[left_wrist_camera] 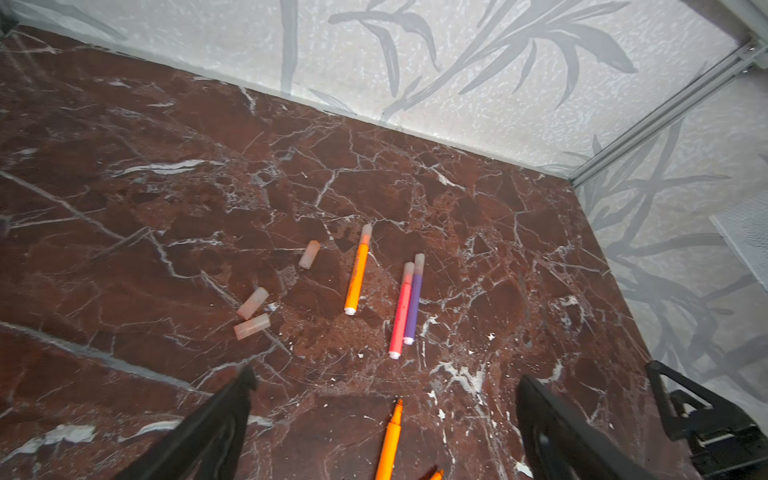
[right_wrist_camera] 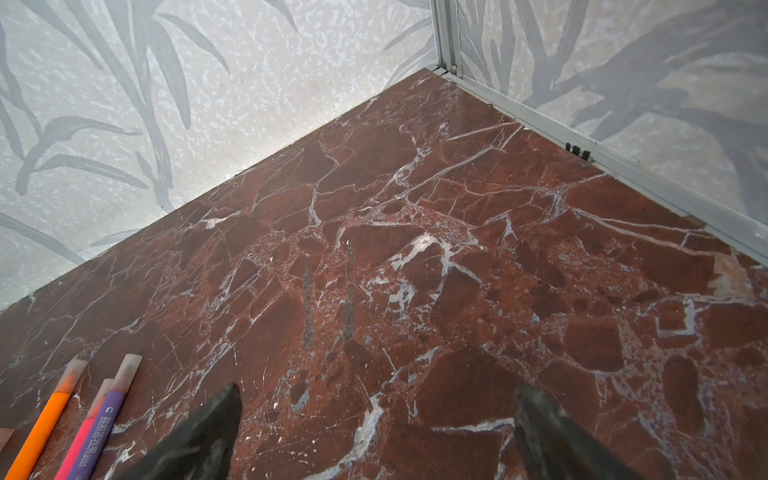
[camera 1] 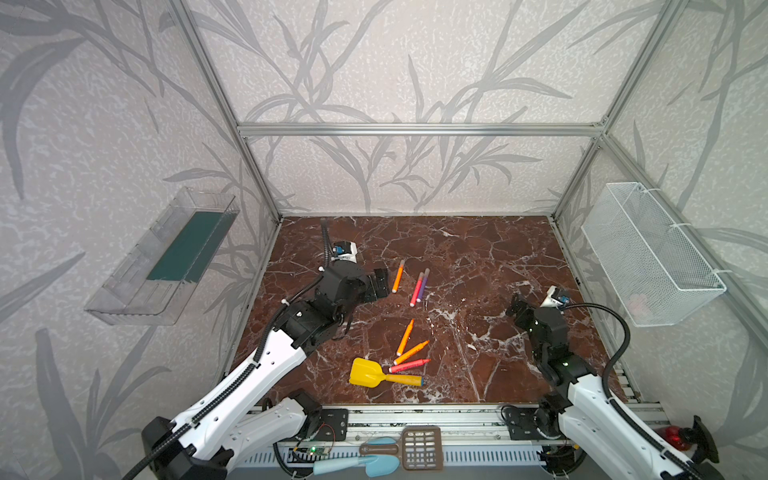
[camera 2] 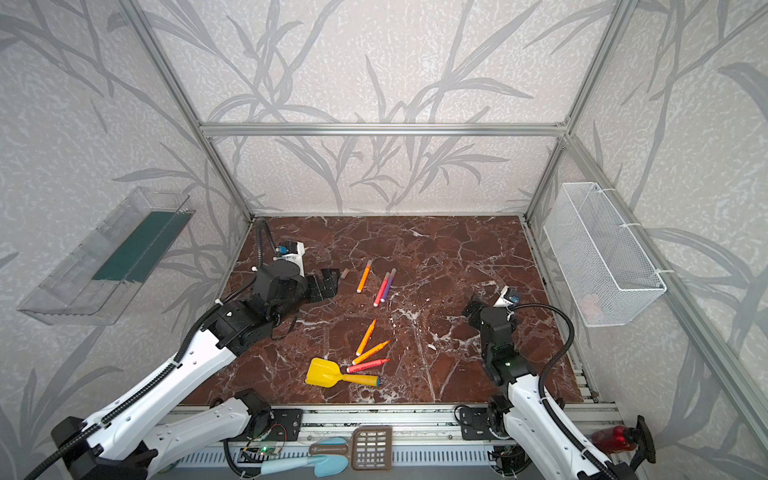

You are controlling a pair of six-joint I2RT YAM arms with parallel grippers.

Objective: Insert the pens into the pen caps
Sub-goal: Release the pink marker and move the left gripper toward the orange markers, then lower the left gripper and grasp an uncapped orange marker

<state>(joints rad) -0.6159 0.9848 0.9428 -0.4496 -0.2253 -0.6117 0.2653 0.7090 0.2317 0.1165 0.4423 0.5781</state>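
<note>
**Count.** Six pens lay on the marbled table [camera 1: 478, 266].
- Three were capped and formed the far group: the capped orange pen [camera 1: 398, 276], the capped pink pen [camera 1: 417, 289] and the capped purple pen [camera 1: 423, 285]. The pink and purple pens lay touching, side by side.
- Three were uncapped and fanned out nearer the front: the steep uncapped orange pen [camera 1: 404, 337], the flatter uncapped orange pen [camera 1: 411, 352] and the uncapped red pen [camera 1: 409, 365]. Their butt ends converged just beside one yellow shovel [camera 1: 365, 372].
- Three caps lay loose: a single loose cap [left_wrist_camera: 309, 254] near the capped orange pen, and a pair of loose caps [left_wrist_camera: 252, 303] almost meeting at one end.

**Grippers.** There were two.
- The left gripper [camera 1: 380, 283] stood near the loose caps. Its jaws were spread wide with nothing between them.
- The right gripper [camera 1: 517, 306] stood well apart from all the pens. Its jaws were equally wide and empty.

**View differences.**
- Only the left wrist view showed all three loose caps. In a top view just one of the loose caps [camera 2: 344, 273] appeared, beside the left gripper's finger.
- The right wrist view showed only the cap ends of the far group and bare table between the fingers.
- The shovel and the uncapped red pen appeared in both top views only.
</note>
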